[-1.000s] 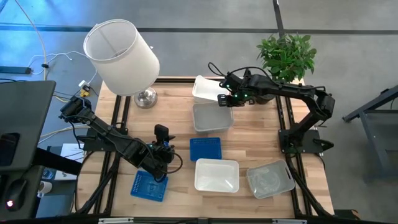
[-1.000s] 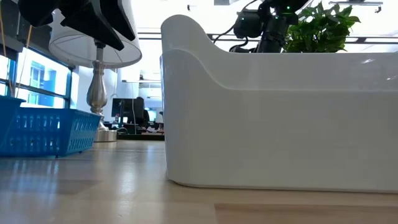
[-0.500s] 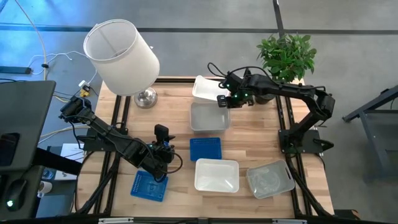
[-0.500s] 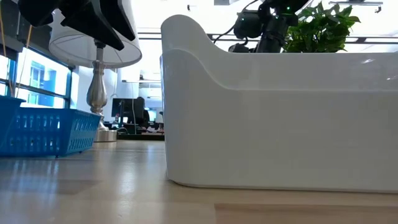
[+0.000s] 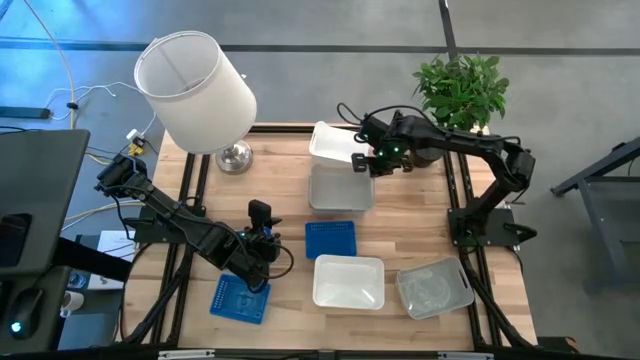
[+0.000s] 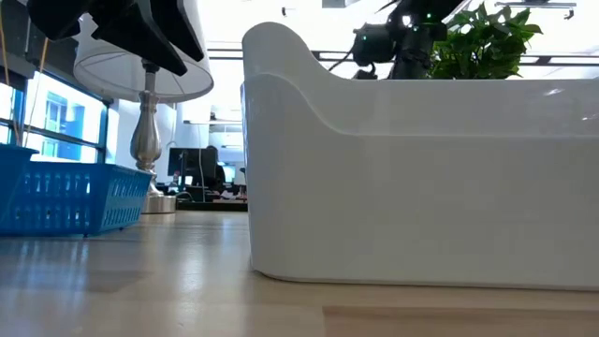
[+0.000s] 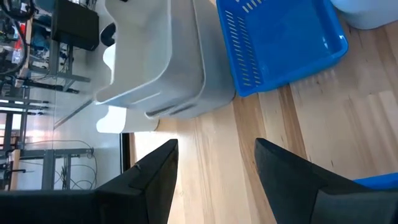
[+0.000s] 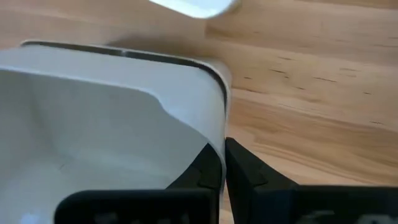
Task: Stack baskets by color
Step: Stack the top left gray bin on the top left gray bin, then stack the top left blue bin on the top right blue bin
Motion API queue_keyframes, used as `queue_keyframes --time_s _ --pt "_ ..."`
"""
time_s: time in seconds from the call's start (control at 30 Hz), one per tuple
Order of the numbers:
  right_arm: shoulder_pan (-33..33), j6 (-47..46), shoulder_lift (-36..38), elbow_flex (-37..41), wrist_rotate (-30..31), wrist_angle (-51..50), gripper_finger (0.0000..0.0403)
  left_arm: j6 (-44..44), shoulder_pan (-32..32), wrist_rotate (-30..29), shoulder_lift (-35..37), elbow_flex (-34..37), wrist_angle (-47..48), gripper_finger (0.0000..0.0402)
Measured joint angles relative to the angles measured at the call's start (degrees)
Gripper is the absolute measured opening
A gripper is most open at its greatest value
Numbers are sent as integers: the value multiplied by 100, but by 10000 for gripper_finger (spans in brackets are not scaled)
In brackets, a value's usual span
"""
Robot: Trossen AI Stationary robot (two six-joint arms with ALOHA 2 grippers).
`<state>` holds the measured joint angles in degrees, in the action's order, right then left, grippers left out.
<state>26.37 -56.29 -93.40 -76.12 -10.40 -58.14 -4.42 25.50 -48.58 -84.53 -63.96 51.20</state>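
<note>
My right gripper (image 5: 364, 162) is shut on a grey-white basket (image 5: 340, 188) at the table's far middle. A white basket (image 5: 328, 142) lies just behind it. A blue basket (image 5: 330, 240), a white basket (image 5: 348, 282) and a clear basket (image 5: 432, 288) rest flat on the near half of the table. Another blue basket (image 5: 238, 298) lies near the front left. My left gripper (image 5: 262, 272) hangs open above that one's far edge, with nothing between its fingers (image 7: 214, 180). My right gripper holds the grey-white basket by its wall (image 8: 217, 149) near the far right corner, one finger inside the basket and one outside. The fingers come steeply from above. I cannot tell whether the basket's bottom is off the table.
A large white lampshade (image 5: 195, 90) on a metal foot stands at the far left. A potted plant (image 5: 462, 90) stands at the far right. In the low view the near white basket (image 6: 421, 178) fills most of the picture.
My right gripper has tipped more steeply downward and shut on the grey-white basket's wall.
</note>
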Motion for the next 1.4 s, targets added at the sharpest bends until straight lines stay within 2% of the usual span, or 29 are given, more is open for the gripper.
queue_keyframes --time_s 0.6,0.93,1.03,1.17,1.4 --pt "0 262 -226 0 158 531 2 3 0 2 0 0 2 197" --pt "-52 92 -226 0 221 528 81 1 -2 2 0 0 7 197" --pt "-28 85 -226 0 -12 530 100 2 0 2 0 0 5 197" --pt "-11 139 -166 0 -340 533 107 0 -1 2 0 0 26 197" --pt "-178 567 298 0 -185 449 108 -122 -1 7 0 0 28 197"
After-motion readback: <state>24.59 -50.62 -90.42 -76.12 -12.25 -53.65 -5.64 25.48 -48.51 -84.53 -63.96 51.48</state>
